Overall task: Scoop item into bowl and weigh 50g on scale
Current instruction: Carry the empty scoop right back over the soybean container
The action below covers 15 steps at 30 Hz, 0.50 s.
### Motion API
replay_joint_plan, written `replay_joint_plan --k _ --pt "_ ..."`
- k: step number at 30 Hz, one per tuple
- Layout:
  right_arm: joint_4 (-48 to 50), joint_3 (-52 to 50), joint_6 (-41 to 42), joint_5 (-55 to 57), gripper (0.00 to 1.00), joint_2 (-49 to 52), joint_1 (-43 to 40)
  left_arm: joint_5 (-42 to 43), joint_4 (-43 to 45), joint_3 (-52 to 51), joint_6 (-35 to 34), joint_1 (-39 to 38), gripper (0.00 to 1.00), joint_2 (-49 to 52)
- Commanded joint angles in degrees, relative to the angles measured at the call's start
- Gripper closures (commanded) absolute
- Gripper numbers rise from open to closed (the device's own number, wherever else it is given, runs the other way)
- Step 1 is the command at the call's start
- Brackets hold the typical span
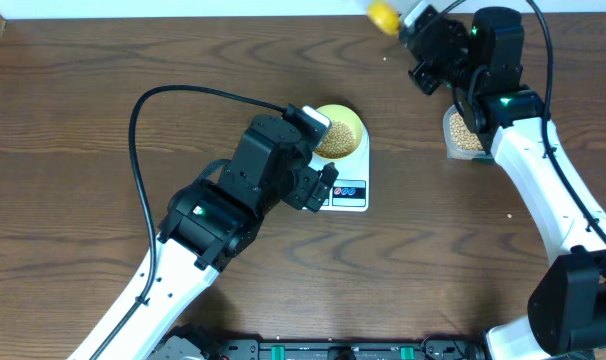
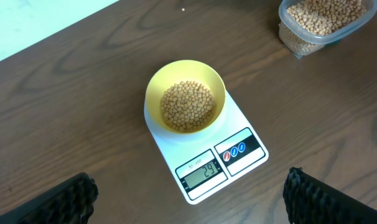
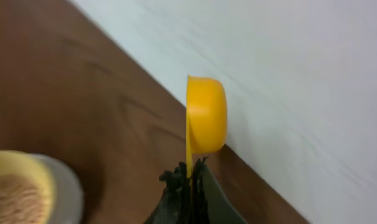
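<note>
The bowl (image 2: 156,84) sits on the scale (image 2: 238,121), partly filled with beans (image 2: 186,106). The display (image 2: 204,171) seems to read about 29, so roughly half is left to add. The left gripper (image 2: 187,186) hangs over it, spread wide and empty. The right gripper (image 3: 190,174) pinches the scoop (image 3: 207,115) by its handle at the far edge, beyond the tub (image 1: 465,135). A full scoop could overshoot 50g, and the left arm crowds the pour path, so a nudge could spill beans or skew the reading
</note>
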Motion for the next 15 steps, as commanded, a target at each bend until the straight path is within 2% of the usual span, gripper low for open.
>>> replay_joint_plan --k 1,7,15 --pt "0.22 0.09 8.39 15.82 0.99 -0.98 0.09 -0.74 -0.15 -0.59 0.15 -0.22 0.03 -0.09" --pt "0.20 0.13 16.52 32.17 0.99 -1.05 0.11 -0.74 -0.15 -0.59 0.15 -0.22 0.03 -0.09" --pt "-3.61 0.13 26.16 44.87 0.99 -4.11 0.09 -0.74 -0.15 -0.59 0.15 -0.22 0.02 -0.09"
